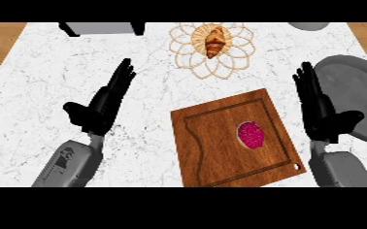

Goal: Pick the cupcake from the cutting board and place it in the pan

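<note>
Both hands' straight fingers (309, 85) flank the cupcake (251, 135) on the cutting board (215, 140).

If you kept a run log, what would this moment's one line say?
stage: not started | cupcake: on cutting board | pan: right edge | left hand: open | right hand: open, beside pan
</note>
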Controlling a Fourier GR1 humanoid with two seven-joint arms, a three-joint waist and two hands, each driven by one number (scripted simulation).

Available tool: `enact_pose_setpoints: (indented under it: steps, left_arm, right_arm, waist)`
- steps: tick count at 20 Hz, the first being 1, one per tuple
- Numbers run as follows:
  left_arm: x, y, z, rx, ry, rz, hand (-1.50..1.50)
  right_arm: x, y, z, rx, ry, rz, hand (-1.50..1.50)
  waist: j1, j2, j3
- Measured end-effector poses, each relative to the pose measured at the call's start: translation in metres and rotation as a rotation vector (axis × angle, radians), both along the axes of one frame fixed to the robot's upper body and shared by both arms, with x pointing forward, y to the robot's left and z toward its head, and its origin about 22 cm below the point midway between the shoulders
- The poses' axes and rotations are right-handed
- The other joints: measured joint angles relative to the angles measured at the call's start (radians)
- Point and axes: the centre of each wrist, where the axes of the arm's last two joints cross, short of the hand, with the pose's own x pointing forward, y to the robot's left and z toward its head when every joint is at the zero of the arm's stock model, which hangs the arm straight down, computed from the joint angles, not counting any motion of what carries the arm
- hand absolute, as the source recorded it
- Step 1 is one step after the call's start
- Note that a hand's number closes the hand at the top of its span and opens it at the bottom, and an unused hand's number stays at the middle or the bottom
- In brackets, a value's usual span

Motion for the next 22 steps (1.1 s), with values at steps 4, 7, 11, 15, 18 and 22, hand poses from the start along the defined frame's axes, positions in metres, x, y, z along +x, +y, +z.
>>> enact_pose_setpoints:
  steps: [4, 7, 11, 15, 18, 22]
  left_arm:
    - [0.007, 0.010, 0.008, 0.050, -0.022, 0.055, 0.00]
    - [0.013, 0.025, 0.016, 0.091, -0.037, 0.116, 0.00]
    - [0.012, 0.054, 0.024, 0.119, -0.010, 0.216, 0.00]
    - [0.008, 0.063, 0.025, 0.135, 0.004, 0.266, 0.00]
    - [0.005, 0.066, 0.024, 0.135, 0.009, 0.279, 0.00]
    - [0.004, 0.064, 0.028, 0.138, 0.007, 0.287, 0.00]
  right_arm:
    - [0.008, 0.010, 0.005, -0.021, 0.021, 0.297, 1.50]
    - [0.011, 0.029, 0.012, -0.074, 0.039, 0.615, 1.50]
    - [0.009, -0.005, 0.021, -0.200, -0.108, 0.738, -1.50]
    - [0.012, -0.056, 0.043, -0.328, -0.258, 0.731, -1.50]
    - [0.020, -0.090, 0.077, -0.424, -0.309, 0.755, -1.50]
    - [0.027, -0.116, 0.132, -0.629, -0.292, 0.792, -1.50]
  waist:
    - [0.038, -0.009, -0.013]
    - [0.086, -0.009, -0.016]
    - [0.053, -0.017, -0.018]
    - [0.030, -0.018, -0.020]
    - [0.024, -0.019, -0.021]
    - [0.023, -0.019, -0.023]
